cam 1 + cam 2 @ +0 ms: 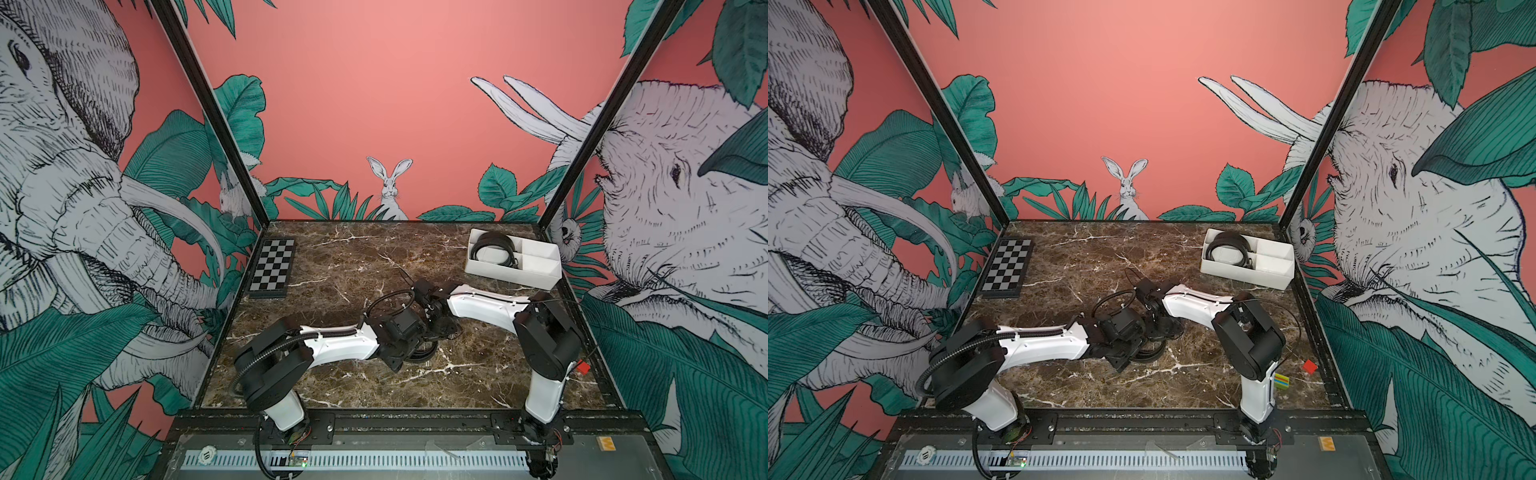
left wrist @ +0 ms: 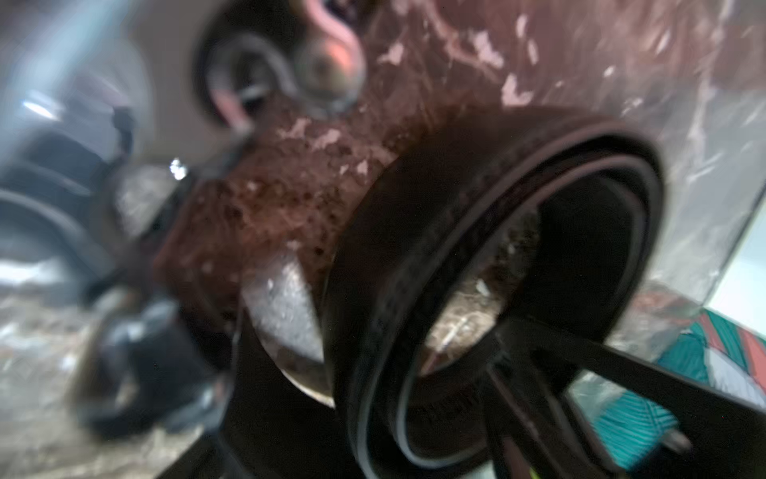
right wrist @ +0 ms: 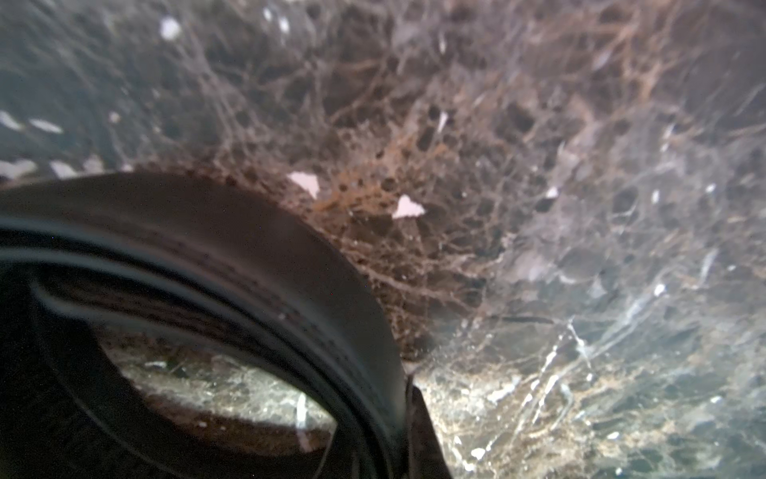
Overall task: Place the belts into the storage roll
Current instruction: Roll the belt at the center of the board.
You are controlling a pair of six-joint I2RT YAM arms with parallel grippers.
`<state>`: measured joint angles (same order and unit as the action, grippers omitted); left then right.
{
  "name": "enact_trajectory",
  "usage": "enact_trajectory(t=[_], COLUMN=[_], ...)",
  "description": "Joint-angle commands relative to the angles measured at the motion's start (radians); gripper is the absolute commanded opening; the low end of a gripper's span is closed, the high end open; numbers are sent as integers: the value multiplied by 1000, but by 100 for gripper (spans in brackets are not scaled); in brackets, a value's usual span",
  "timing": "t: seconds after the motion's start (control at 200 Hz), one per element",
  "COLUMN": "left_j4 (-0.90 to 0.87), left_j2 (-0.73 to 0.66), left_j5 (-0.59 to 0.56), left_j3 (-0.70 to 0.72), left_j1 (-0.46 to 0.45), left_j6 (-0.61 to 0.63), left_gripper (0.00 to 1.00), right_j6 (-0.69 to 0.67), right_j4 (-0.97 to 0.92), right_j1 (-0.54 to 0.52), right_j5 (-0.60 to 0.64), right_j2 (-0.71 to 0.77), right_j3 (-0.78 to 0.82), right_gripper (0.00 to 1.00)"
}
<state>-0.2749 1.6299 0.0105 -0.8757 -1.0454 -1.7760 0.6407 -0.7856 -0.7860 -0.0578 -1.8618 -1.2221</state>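
- Between the two grippers, mid-table: a coiled belt (image 1: 422,354) on the marble tabletop (image 1: 353,257), wound in several turns, with bare table visible through its middle in the left wrist view (image 2: 476,290).
- Left gripper (image 1: 409,358): low over the near side of that coil. Jaw spread hidden under the wrist in both top views and smeared in its own wrist view, so cannot tell whether spread or closed.
- Right gripper (image 1: 436,326): just beyond the coil, facing the left gripper, jaws apart. In its wrist view, outer wall of the coil (image 3: 248,257) right against a dark finger (image 3: 422,439); cannot tell whether any strap is caught between the jaws.
- Well beyond the right gripper, toward the far corner: the storage roll (image 1: 515,279), with more coiled belts (image 1: 494,249) inside the end compartment nearer the grippers.
- Well beyond the left gripper, by the side wall: a checkered board (image 1: 272,268).
- Behind the right arm, near the table edge: a red block (image 1: 1309,365) and a striped block (image 1: 1282,381).
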Motion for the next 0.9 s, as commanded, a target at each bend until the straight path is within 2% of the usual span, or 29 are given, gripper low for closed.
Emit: enact_trajectory(t=[0.0,0.06,0.11,0.27,0.35,0.38,0.5,0.545,0.73,0.8,0.895], left_j4=[-15,-26,-44,-206,-271,-295,-410,-465,-582,-617,-653], left_j2=[41,53,62,73,77,85,117,127,128,133,146], left_j5=[7,21,36,40,26,23,22,16,-38,-41,-87], left_j3=[10,17,17,-11,-29,-42,-113,-146,-247,-261,-267], left_j1=[10,15,22,51,72,81,123,134,145,145,145], left_j6=[-3,19,48,218,327,384,659,759,1228,1374,1480], left_gripper=[62,53,41,11,0,0,0,0,0,0,0], right_j6=[11,13,16,35,42,44,38,31,-9,-28,-44], right_j4=[-14,-10,-4,22,36,31,-6,-17,-20,1,29], right_j1=[-25,-25,-25,-25,-25,-25,-3,21,207,262,274], right_j5=[-72,-81,-91,-136,-165,-171,-178,-192,-265,-272,-280], right_j2=[-28,-21,-13,23,49,61,169,220,382,358,244], right_j3=[52,60,68,105,122,123,130,137,180,159,64], right_gripper=[0,0,0,0,0,0,35,43,55,56,59])
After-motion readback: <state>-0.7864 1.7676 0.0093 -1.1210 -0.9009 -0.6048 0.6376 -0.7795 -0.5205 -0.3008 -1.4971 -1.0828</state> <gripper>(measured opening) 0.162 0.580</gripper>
